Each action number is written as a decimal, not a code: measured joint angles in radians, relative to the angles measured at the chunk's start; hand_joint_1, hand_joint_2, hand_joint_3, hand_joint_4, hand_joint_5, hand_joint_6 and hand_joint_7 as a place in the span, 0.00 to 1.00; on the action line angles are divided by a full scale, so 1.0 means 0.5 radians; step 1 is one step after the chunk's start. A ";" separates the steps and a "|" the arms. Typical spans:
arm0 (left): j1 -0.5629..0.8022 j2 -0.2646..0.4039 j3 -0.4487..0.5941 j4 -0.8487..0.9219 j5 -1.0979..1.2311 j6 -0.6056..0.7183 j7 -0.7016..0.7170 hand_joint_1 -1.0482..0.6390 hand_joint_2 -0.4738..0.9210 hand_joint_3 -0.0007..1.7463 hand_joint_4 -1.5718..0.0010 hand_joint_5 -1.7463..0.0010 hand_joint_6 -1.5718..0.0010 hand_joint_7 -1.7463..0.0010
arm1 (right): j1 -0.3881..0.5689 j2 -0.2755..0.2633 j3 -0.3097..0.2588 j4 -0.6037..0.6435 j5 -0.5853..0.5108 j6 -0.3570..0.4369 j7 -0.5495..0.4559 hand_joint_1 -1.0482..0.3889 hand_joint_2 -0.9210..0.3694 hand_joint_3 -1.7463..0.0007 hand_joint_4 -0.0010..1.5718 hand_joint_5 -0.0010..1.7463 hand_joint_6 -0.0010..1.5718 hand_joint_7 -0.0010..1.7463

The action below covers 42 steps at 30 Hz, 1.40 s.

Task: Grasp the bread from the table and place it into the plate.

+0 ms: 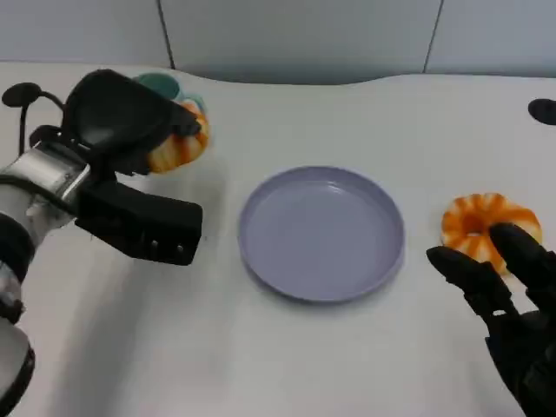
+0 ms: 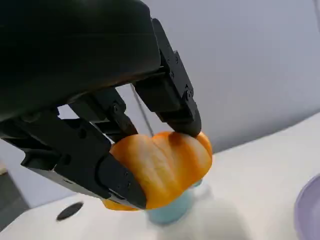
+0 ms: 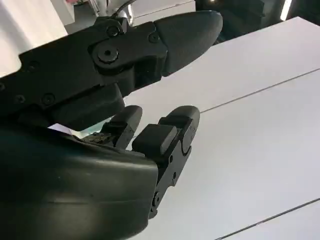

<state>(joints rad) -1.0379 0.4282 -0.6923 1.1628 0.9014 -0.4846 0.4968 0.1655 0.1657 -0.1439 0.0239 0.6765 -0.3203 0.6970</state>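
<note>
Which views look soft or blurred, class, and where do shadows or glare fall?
Head view: even light, a soft shadow under the left hand, a faint sheen inside the plate. Left wrist view: the bread is fairly sharp between the fingers, the table behind it blurred. Right wrist view: the right hand looms close and dark, with bright lights at one edge.

Bread (image 2: 165,167) glossy orange, smooth; plate (image 1: 321,233) matt lilac plastic; table (image 1: 347,356) smooth white; fingers (image 2: 172,97) matt black.

The setting is a robotics test lab: a plain white tabletop (image 1: 347,365) backed by grey partition panels (image 1: 295,35), carrying toy food props.
</note>
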 measured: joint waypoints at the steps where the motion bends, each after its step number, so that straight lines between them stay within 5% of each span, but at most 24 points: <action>1: 0.000 -0.003 0.005 -0.024 -0.002 -0.025 0.002 0.63 0.87 0.00 0.28 0.60 0.18 0.93 | -0.005 0.001 0.001 0.000 -0.003 0.001 -0.007 0.31 0.00 0.95 0.35 0.30 0.47 0.00; 3: -0.001 -0.019 0.014 -0.061 -0.012 -0.063 0.002 0.61 0.85 0.00 0.22 0.77 0.19 0.97 | -0.013 0.003 0.004 0.000 -0.006 0.003 -0.011 0.31 0.00 0.95 0.34 0.30 0.47 0.00; 5: -0.006 -0.047 0.017 -0.102 -0.014 -0.081 0.001 0.59 0.84 0.00 0.17 0.80 0.17 0.98 | -0.015 0.004 0.004 0.000 -0.006 0.003 -0.011 0.31 0.00 0.95 0.34 0.30 0.47 0.00; 6: -0.012 -0.068 0.018 -0.115 -0.014 -0.087 0.001 0.59 0.83 0.00 0.17 0.80 0.16 0.98 | -0.017 0.006 0.005 0.001 -0.009 0.003 -0.013 0.31 0.00 0.95 0.34 0.30 0.47 0.00; 7: -0.018 -0.093 0.018 -0.124 -0.014 -0.090 0.001 0.60 0.85 0.00 0.27 0.57 0.14 0.96 | -0.018 0.008 0.007 0.001 -0.012 0.003 -0.016 0.30 0.00 0.95 0.35 0.30 0.47 0.00; 9: -0.034 -0.149 0.022 -0.131 -0.020 -0.110 0.001 0.61 0.86 0.00 0.38 0.36 0.14 0.95 | -0.018 0.017 0.009 0.000 -0.025 0.001 -0.034 0.30 0.00 0.95 0.35 0.30 0.47 0.00; 11: -0.044 -0.210 0.029 -0.128 -0.029 -0.154 0.008 0.59 0.86 0.00 0.32 0.54 0.16 0.98 | -0.018 0.026 0.010 0.000 -0.036 -0.004 -0.044 0.30 0.00 0.95 0.35 0.30 0.47 0.00; 15: -0.046 -0.317 0.030 -0.100 -0.028 -0.205 0.076 0.59 0.86 0.00 0.27 0.62 0.18 0.99 | -0.016 0.042 0.009 0.000 -0.037 -0.006 -0.048 0.31 0.00 0.94 0.35 0.29 0.48 0.00; 29: -0.057 -0.602 -0.032 0.055 0.007 -0.259 0.210 0.57 0.85 0.00 0.34 0.48 0.17 1.00 | 0.003 0.047 -0.008 -0.011 -0.035 -0.031 -0.042 0.31 0.00 0.93 0.35 0.28 0.47 0.00; 34: -0.056 -0.623 -0.031 0.082 -0.001 -0.311 0.228 0.55 0.87 0.00 0.33 0.71 0.24 1.00 | 0.005 0.053 -0.005 -0.012 -0.035 -0.043 -0.042 0.31 0.00 0.93 0.36 0.27 0.47 0.00; 35: -0.056 -0.623 -0.028 0.088 -0.011 -0.331 0.228 0.44 0.89 0.00 0.48 0.82 0.41 1.00 | 0.005 0.054 -0.004 -0.012 -0.035 -0.044 -0.042 0.31 0.00 0.93 0.36 0.27 0.47 0.00; 38: -0.057 -0.613 0.002 0.084 -0.078 -0.337 0.011 0.24 0.95 0.02 0.70 0.96 0.65 1.00 | 0.004 0.058 -0.002 -0.012 -0.035 -0.051 -0.042 0.31 0.00 0.93 0.37 0.27 0.47 0.00; 42: -0.055 -0.525 0.011 -0.023 -0.094 -0.252 -0.261 0.17 0.99 0.01 0.75 0.99 0.71 1.00 | 0.004 0.058 -0.004 -0.010 -0.033 -0.062 -0.036 0.32 0.00 0.93 0.36 0.25 0.46 0.00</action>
<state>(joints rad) -1.0656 0.1658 -0.6870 1.1515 0.8546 -0.6106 0.3664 0.1675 0.1948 -0.1457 0.0189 0.6600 -0.3513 0.6791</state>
